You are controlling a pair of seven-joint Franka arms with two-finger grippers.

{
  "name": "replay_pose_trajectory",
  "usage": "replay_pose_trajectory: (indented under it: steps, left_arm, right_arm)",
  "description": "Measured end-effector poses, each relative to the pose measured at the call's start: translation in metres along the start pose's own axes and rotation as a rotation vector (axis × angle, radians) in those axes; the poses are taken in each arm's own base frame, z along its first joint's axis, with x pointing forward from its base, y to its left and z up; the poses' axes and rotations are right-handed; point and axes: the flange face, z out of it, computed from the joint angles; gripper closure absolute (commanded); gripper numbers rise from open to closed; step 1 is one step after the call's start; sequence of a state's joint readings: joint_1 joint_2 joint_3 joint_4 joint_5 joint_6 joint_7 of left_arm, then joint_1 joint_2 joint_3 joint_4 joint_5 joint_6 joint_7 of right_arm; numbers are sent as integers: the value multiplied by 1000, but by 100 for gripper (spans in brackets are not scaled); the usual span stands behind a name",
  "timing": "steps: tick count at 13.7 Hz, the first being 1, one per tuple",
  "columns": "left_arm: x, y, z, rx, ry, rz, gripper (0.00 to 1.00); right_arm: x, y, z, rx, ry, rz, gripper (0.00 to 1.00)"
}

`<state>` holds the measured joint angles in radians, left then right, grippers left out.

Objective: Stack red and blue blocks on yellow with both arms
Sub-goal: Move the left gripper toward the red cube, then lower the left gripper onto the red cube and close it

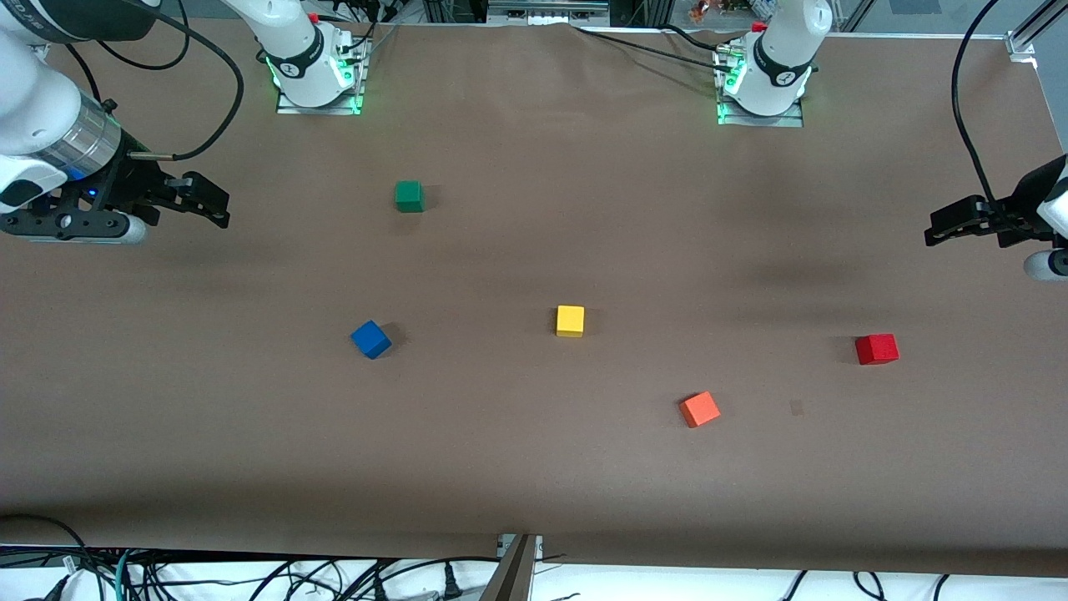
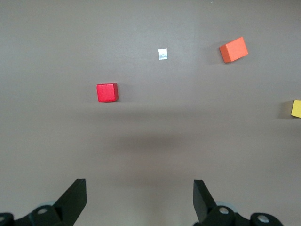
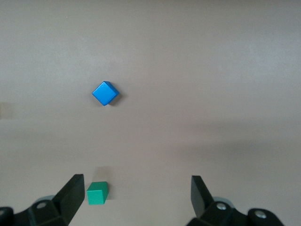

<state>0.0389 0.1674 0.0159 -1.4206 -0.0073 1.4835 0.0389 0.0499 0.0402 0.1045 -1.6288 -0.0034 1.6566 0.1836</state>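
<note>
The yellow cube (image 1: 570, 320) sits mid-table and shows at the edge of the left wrist view (image 2: 296, 108). The blue cube (image 1: 370, 339) lies toward the right arm's end, turned corner-on, and shows in the right wrist view (image 3: 104, 93). The red cube (image 1: 877, 348) lies toward the left arm's end and shows in the left wrist view (image 2: 107, 92). My right gripper (image 1: 215, 204) (image 3: 137, 179) is open and empty, up over bare table at the right arm's end. My left gripper (image 1: 939, 229) (image 2: 139, 183) is open and empty, up over the table at the left arm's end.
An orange cube (image 1: 699, 409) (image 2: 233, 49) lies between yellow and red, nearer the front camera. A green cube (image 1: 409, 196) (image 3: 97, 193) sits farther from the camera than the blue one. A small tape mark (image 1: 797, 406) (image 2: 162, 54) is beside the orange cube. Brown table cover (image 1: 534, 484).
</note>
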Motion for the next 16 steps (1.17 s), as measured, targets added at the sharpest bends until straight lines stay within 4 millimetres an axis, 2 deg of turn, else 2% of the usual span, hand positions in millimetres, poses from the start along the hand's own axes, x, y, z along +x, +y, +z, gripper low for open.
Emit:
replay_pose_trajectory:
  steps: [4,7,10,13,16]
  left_arm:
    - [2,-3,2,0,-4,-5,0]
    - [11,-11,20,0,-33,-20,0]
    - [39,-48,68,-4,-66,-73,0]
    - [75,-71,132,-4,-64,-102,0]
    - [99,-96,201,-5,-78,-134,0]
  right_arm:
    - [0,0,0,0,0,0,0]
    - [0,0,0,0,0,0,0]
    - [0,0,0,0,0,0,0]
    - [0,0,0,0,0,0,0]
    - [0,0,0,0,0,0,0]
